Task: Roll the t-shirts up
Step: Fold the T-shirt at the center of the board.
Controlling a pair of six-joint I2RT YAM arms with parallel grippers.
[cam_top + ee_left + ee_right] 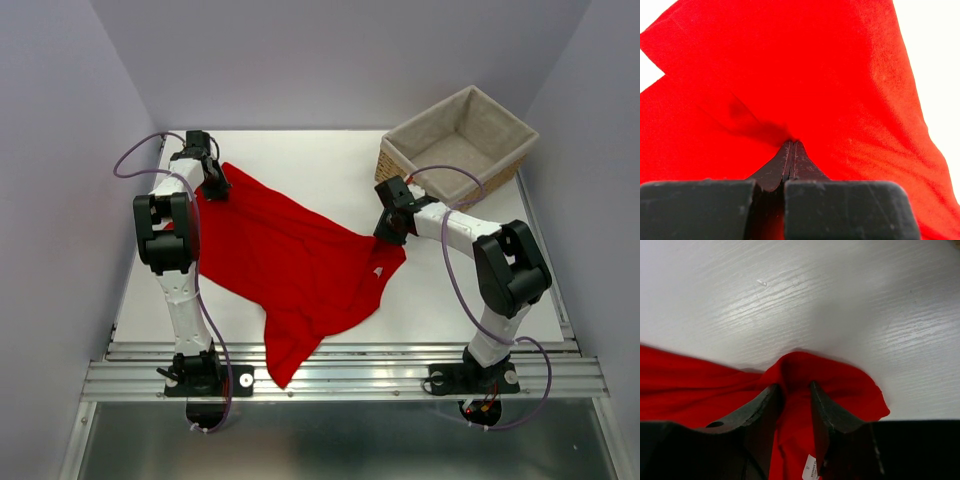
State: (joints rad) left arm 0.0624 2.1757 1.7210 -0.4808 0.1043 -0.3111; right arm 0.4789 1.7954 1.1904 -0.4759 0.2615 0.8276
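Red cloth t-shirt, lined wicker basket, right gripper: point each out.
red cloth t-shirt (290,260): top view, middle of its body.
lined wicker basket (393,165): top view, woven side wall.
right gripper (794,387): right wrist view, between its fingertips.

The t-shirt (290,260) lies spread on the table (330,160). Its far-left corner is at the left gripper (217,188), its right edge is at the right gripper (388,235), and one end hangs over the near edge. The basket (430,112) sits at the far-right corner, behind the right gripper.
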